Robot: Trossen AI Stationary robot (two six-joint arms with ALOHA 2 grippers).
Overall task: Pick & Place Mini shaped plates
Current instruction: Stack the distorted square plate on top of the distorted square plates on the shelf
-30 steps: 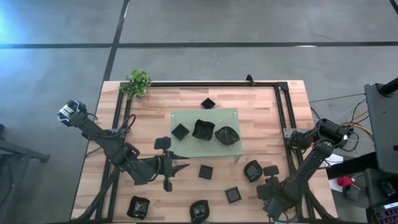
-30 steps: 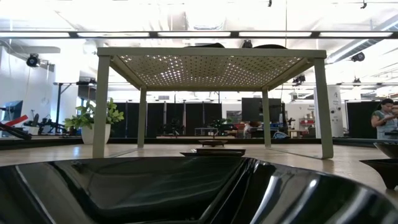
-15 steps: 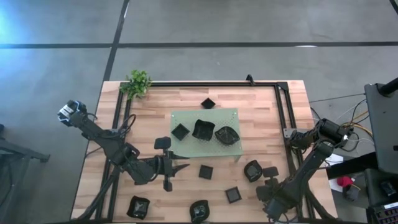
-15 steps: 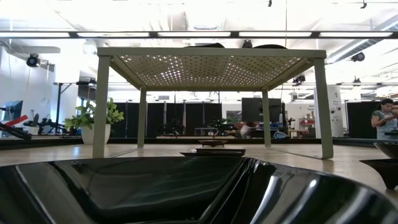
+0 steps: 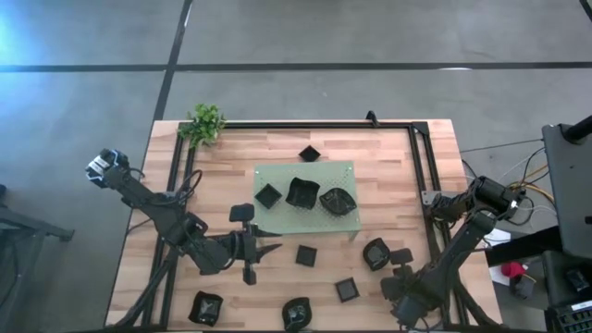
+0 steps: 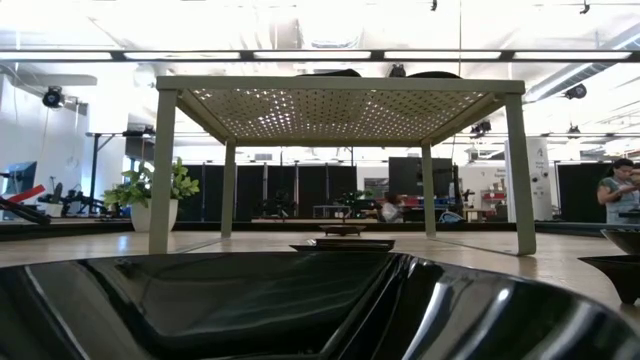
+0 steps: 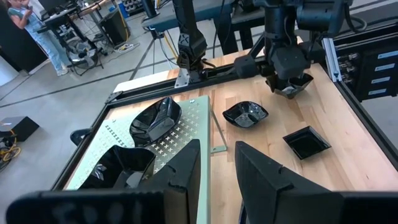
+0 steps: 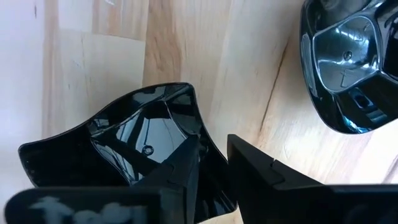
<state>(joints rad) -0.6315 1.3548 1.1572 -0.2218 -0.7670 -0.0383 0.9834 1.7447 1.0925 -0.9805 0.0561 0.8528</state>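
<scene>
Jaws of the right gripper (image 8: 211,168) are closing on the rim of one mini plate (image 8: 134,140), one finger inside its bowl and one outside, as we see in the right wrist view; in the high view this gripper (image 5: 400,256) sits near the table's right front, just beside a round plate (image 5: 376,252) resting on the wood. We note the left gripper (image 5: 268,248) with its jaws spread and nothing between them, hovering over the table left of centre, in front of the green stand (image 5: 347,171). Three plates lie on the stand: a small square one (image 5: 268,195), a larger one (image 5: 302,192) and a scalloped one (image 5: 337,201). Another small square plate (image 5: 309,153) sits behind the stand on the bare wood. In front of the stand we count loose plates at (image 5: 305,255), (image 5: 346,289), (image 5: 205,307) and (image 5: 296,314). A small leafy plant (image 5: 204,123) stands at the table's (image 5: 388,148) far left corner. In the low view a glossy black plate (image 6: 300,305) fills the foreground.
</scene>
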